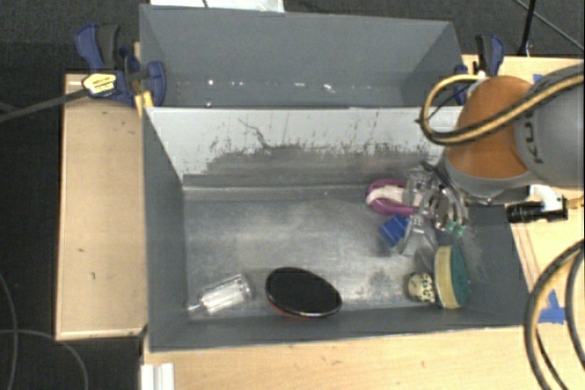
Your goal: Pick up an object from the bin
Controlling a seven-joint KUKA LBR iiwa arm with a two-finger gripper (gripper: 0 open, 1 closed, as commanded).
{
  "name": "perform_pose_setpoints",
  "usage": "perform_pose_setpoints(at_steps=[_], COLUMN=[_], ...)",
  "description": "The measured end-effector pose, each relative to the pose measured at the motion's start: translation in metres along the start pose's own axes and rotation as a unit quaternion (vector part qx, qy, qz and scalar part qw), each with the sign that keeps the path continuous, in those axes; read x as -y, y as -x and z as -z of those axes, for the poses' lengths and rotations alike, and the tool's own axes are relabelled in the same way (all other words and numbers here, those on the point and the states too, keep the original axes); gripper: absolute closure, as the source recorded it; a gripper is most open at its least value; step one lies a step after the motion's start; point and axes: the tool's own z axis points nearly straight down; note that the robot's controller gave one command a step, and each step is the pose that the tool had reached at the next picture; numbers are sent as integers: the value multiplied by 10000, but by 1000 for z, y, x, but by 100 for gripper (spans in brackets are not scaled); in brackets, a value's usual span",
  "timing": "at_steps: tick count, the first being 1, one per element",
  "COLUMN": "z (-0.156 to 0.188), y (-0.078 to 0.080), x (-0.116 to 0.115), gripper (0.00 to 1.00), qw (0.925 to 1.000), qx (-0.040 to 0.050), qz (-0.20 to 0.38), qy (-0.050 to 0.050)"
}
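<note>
Camera view, from above: we see the arm (548, 132), with its orange cover (489, 137), reach into the grey bin (274, 224) from the right. The gripper (423, 216) hangs low at the bin's right side, near the back wall. We cannot tell whether it is wide or narrow, and we see nothing held in it. Its tip sits just beside a small blue piece (394, 232) on the floor, the thing closest to it. A pink and purple thing (385, 195) lies just behind the blue piece, at the gripper's left. In the front right corner a green scrubber (452, 277) lies beside a small speckled lump (420, 288). Well apart, along the front wall, we see a black oval disc (303, 292) and, to its left, a clear plastic piece (222, 295).
</note>
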Motion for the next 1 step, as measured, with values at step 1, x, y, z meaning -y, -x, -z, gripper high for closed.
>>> perform_pose_setpoints(at_steps=[1], z=[1], y=[-29], x=[-15], gripper=[0], qw=[9978], qx=[75], qz=[-663], qy=[17])
